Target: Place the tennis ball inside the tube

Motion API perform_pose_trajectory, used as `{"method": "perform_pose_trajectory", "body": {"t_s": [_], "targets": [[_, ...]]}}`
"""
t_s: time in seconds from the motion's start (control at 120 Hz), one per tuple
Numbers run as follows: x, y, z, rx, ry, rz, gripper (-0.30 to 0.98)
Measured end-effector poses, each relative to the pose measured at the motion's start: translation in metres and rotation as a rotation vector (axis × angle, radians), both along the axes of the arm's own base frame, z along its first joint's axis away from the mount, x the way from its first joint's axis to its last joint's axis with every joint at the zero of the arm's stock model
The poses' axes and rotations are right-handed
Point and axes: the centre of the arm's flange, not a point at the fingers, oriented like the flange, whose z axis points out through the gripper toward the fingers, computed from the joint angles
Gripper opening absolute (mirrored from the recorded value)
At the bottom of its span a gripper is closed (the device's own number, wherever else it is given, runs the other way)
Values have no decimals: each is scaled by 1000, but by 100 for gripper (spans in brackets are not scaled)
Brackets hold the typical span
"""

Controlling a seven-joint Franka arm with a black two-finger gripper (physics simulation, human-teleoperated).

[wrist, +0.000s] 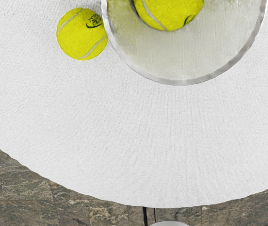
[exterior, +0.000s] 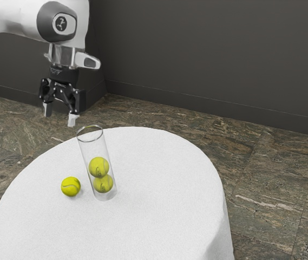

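With its fingers spread and grasping nothing, the gripper point(exterior: 60, 115) should clear the tube point(exterior: 92, 147), come down squarely over the loose ball point(exterior: 71, 186) beside it, toward the table's point(exterior: 159, 189) edge at the exterior view's left, and pinch evenly across the middle.

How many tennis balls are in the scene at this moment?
3. One tennis ball lies on the round table, beside the clear tube. Two are inside the tube, an upper ball stacked on a lower ball.
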Motion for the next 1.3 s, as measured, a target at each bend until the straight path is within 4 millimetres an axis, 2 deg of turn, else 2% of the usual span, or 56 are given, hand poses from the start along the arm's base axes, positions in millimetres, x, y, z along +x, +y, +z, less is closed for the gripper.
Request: {"method": "perform_pose_trajectory", "body": {"t_s": [0.192, 0.308, 0.375, 0.5, 0.642, 0.733, 0.808, 0.867, 1.008, 1.167, 1.3], "targets": [[28, 33, 2, -17, -246, 13, 69], [26, 37, 18, -5, -337, -18, 69], [23, 42, 18, 5, -358, -25, 69], [19, 63, 4, 15, -357, -5, 69], [14, 103, -10, 24, -361, 66, 69], [9, 128, -30, 24, -351, 112, 69], [9, 142, -43, 21, -350, 134, 69], [12, 143, -54, 12, -347, 136, 69], [17, 127, -86, -35, -336, 118, 69], [14, 143, -99, -55, -353, 147, 69], [13, 142, -122, -65, -347, 135, 69]]}}
